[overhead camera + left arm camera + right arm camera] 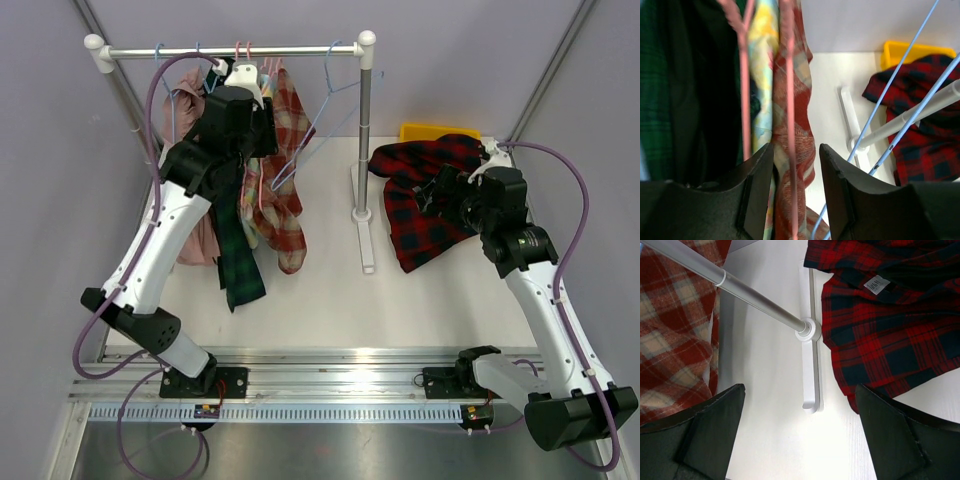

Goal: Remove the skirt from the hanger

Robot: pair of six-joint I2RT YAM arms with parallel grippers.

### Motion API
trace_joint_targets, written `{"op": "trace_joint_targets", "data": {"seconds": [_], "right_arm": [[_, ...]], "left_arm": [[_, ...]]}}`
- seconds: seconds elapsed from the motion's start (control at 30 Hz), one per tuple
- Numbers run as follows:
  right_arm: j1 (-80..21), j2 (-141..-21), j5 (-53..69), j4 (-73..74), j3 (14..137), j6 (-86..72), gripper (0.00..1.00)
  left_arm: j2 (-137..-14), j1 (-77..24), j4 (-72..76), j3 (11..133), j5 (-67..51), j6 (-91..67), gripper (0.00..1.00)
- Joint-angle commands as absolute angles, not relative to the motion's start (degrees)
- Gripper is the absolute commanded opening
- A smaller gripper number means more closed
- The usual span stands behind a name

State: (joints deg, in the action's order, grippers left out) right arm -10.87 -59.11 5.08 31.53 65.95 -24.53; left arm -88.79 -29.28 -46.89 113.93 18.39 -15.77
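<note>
Bright, even overhead light is falling on the white table (330, 300), leaving only soft, pale shadows under the hanging clothes and the arms, while the brushed metal rail (330, 372) along the near edge is glaring in a white streak. In the left wrist view the thin pink hanger wires (743, 100) and the black left tool (796, 155) are blurring close to the lens. In the right wrist view the red-and-black plaid cloth (880, 335) is showing crisply, with a highlight running along the silver pole (740, 284).

Hanging skirts (285, 215) under rail (300, 48) back left, loose skirt (425, 200) on table (330, 310) right of post (366, 120), bin (425, 130) behind it
</note>
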Motion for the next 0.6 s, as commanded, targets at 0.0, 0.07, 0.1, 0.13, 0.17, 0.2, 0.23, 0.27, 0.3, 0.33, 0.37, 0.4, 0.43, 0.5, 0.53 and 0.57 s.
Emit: {"op": "trace_joint_targets", "data": {"seconds": [0.0,0.07,0.1,0.13,0.17,0.2,0.23,0.27,0.3,0.33,0.37,0.4,0.43,0.5,0.53,0.57], "right_arm": [[-11.1,-59.0,4.3,30.4,65.4,-23.4,0.99],[-11.2,-59.1,4.2,30.3,65.4,-23.1,0.99],[-11.1,-59.1,4.1,30.4,65.5,-23.1,0.99],[-11.1,-59.2,4.1,30.3,65.5,-23.0,0.99],[-11.2,-59.3,4.0,30.5,65.6,-22.9,0.99],[-11.2,-59.3,4.0,30.5,65.7,-22.8,0.99],[-11.2,-59.4,3.9,30.5,65.7,-22.6,0.99],[-11.2,-59.6,3.8,30.5,65.8,-22.4,0.99],[-11.2,-59.6,3.8,30.5,65.8,-22.5,0.99],[-11.2,-59.7,3.8,30.5,65.7,-22.4,0.99],[-11.1,-59.8,3.8,30.4,65.7,-22.4,0.99],[-11.2,-59.9,4.0,30.1,65.7,-22.4,1.0],[-11.2,-60.0,4.0,30.1,65.7,-22.4,0.99],[-11.2,-60.1,4.5,30.1,65.9,-22.3,0.99],[-11.2,-60.0,5.1,30.0,66.1,-22.2,0.99],[-11.2,-59.9,6.0,29.7,66.5,-21.5,0.99]], "left_arm": [[-88.2,-28.9,-43.8,114.2,15.6,-16.3,0.44],[-88.8,-28.8,-43.6,114.0,16.3,-16.4,0.43],[-88.9,-28.8,-43.6,113.9,16.3,-16.4,0.43],[-89.3,-28.7,-43.2,113.4,16.6,-16.4,0.43],[-89.5,-28.6,-43.1,113.1,16.9,-16.5,0.43],[-89.7,-28.5,-42.8,112.9,17.0,-16.6,0.42],[-90.0,-28.2,-42.2,112.5,17.1,-16.8,0.42],[-90.3,-28.0,-41.9,112.0,16.7,-16.9,0.41],[-90.7,-27.8,-41.7,111.8,16.5,-17.0,0.36],[-91.1,-27.3,-41.3,111.8,15.7,-17.0,0.33],[-92.2,-27.2,-41.2,112.0,15.3,-17.1,0.31],[-92.7,-26.9,-41.2,112.1,14.9,-17.3,0.2],[-93.3,-26.5,-41.1,112.5,13.7,-17.5,0.13],[-95.6,-26.2,-42.4,115.7,13.7,-17.8,0.0],[-96.2,-26.2,-44.2,117.7,14.6,-17.9,0.0],[-96.3,-26.3,-45.0,119.4,14.7,-17.8,0.0]]}}
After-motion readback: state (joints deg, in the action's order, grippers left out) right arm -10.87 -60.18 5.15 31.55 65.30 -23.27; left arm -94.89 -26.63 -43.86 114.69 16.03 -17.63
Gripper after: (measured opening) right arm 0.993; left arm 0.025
